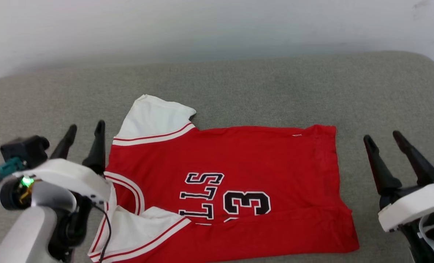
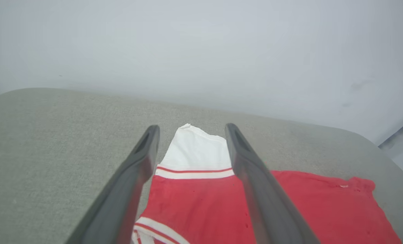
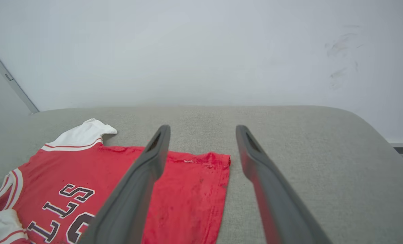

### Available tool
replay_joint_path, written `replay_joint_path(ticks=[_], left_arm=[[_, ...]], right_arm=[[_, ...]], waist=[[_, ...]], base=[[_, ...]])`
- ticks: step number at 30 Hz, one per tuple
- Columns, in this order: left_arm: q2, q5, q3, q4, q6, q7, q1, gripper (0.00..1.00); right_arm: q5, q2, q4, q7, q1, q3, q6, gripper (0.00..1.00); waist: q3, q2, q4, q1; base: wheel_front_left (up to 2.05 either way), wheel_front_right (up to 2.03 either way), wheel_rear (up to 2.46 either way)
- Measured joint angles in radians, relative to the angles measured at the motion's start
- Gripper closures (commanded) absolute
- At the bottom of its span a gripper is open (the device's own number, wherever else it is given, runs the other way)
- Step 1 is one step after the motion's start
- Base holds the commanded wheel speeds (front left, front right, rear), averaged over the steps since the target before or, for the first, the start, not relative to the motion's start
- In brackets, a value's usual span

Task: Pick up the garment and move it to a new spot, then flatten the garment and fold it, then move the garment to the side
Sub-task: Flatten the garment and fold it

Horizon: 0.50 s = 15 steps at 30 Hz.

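The garment is a red jersey with white sleeves, black lettering and a "3". It lies front up on the grey cushion, collar toward the left and hem toward the right, with its near edge folded up over the lower part of the print. My left gripper hovers open just left of the collar end, holding nothing. In the left wrist view its fingers frame the far white sleeve. My right gripper stands open right of the hem, apart from the cloth. In the right wrist view the garment lies left of the gripper.
The grey cushion spreads wide behind and beside the jersey. A pale wall rises behind its far edge. The cushion's rounded right corner falls away at the upper right.
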State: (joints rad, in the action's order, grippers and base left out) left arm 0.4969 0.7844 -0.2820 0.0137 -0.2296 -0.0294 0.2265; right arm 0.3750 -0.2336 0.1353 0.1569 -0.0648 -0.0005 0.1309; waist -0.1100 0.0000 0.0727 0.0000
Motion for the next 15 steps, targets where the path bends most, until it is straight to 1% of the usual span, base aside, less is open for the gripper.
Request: replay_joint_path(ticks=[3, 6, 10, 13, 15], left_arm=[[0.011, -0.010, 0.011, -0.003, 0.002, -0.001, 0.087, 0.00], [0.031, -0.015, 0.023, -0.019, 0.016, -0.022, 0.183, 0.00], [0.061, -0.006, 0.015, -0.073, 0.060, -0.094, 0.322, 0.00], [0.086, 0.011, 0.003, -0.128, 0.101, -0.170, 0.426, 0.00], [0.107, 0.031, -0.003, -0.171, 0.123, -0.240, 0.491, 0.00]], right_arm=[[-0.009, 0.005, 0.031, -0.036, -0.043, 0.004, 0.000, 0.00], [-0.011, 0.012, 0.060, -0.064, -0.093, 0.006, 0.000, 0.00], [-0.013, 0.021, 0.081, -0.084, -0.142, 0.006, 0.000, 0.00], [-0.013, 0.026, 0.078, -0.096, -0.170, 0.015, 0.000, 0.00], [-0.013, 0.032, 0.067, -0.105, -0.183, 0.023, 0.000, 0.00]], waist=[[-0.049, 0.0000, 0.018, 0.0000], [-0.111, 0.0000, 0.036, 0.0001], [-0.203, 0.0000, 0.062, 0.0001], [-0.269, 0.0000, 0.084, 0.0002], [-0.306, 0.0000, 0.102, 0.0003]], base=[[0.00, 0.00, 0.00], [0.00, 0.00, 0.00], [0.00, 0.00, 0.00], [0.00, 0.00, 0.00], [0.00, 0.00, 0.00]])
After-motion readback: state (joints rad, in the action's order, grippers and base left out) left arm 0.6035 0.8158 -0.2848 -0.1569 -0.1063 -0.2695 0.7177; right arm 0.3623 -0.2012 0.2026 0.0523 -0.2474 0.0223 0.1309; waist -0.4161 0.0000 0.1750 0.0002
